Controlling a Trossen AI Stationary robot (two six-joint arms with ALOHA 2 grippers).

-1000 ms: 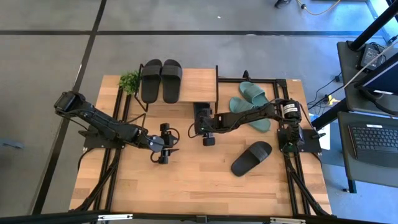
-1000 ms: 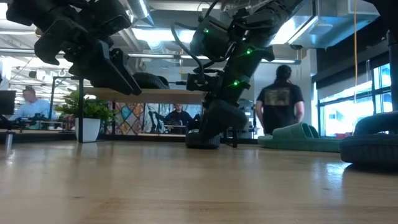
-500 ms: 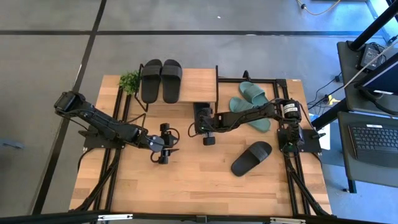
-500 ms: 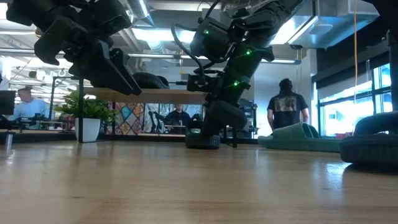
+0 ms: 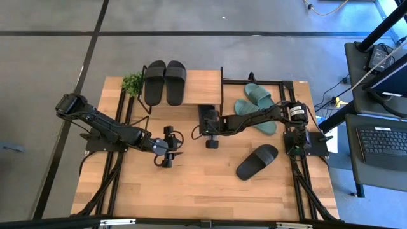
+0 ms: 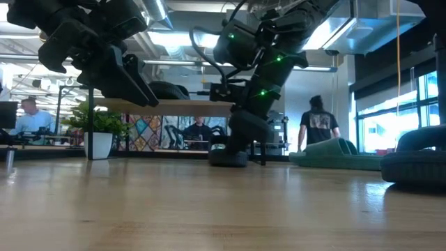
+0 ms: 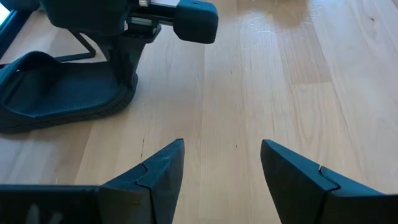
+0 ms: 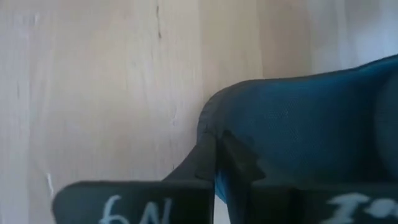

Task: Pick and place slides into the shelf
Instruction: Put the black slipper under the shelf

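A black slide (image 7: pixel 56 93) lies flat on the table at the near edge of the shelf (image 5: pixel 203 89). My right gripper (image 5: pixel 206 127) is shut on one end of it. Two black slides (image 5: pixel 154 81) (image 5: pixel 175 81) lie side by side on the shelf's wooden top board. Two teal slides (image 5: pixel 254 105) lie on the table to the right of the shelf. Another black slide (image 5: pixel 257 161) lies nearer the front right. My left gripper (image 5: pixel 166 147) hangs open above the table's middle, holding nothing. My right gripper pinches the black slide's rim (image 8: pixel 249 124) between its two fingers, at the end away from the strap (image 7: pixel 121 93). The fingers come slanting down from the table's right side. The slide's sole rests on the table (image 6: pixel 226 159).
A small potted plant (image 5: pixel 132 83) stands at the shelf's left end. Black frame rails (image 5: pixel 121 127) run along both sides of the table. Bare wood (image 5: pixel 191 184) spreads toward the near edge. People move in the room behind (image 6: pixel 317 129).
My right gripper has shut on the end of the black slide and rolled slightly at the wrist, without shifting place. The slide has stayed on the table. My left arm has kept still.
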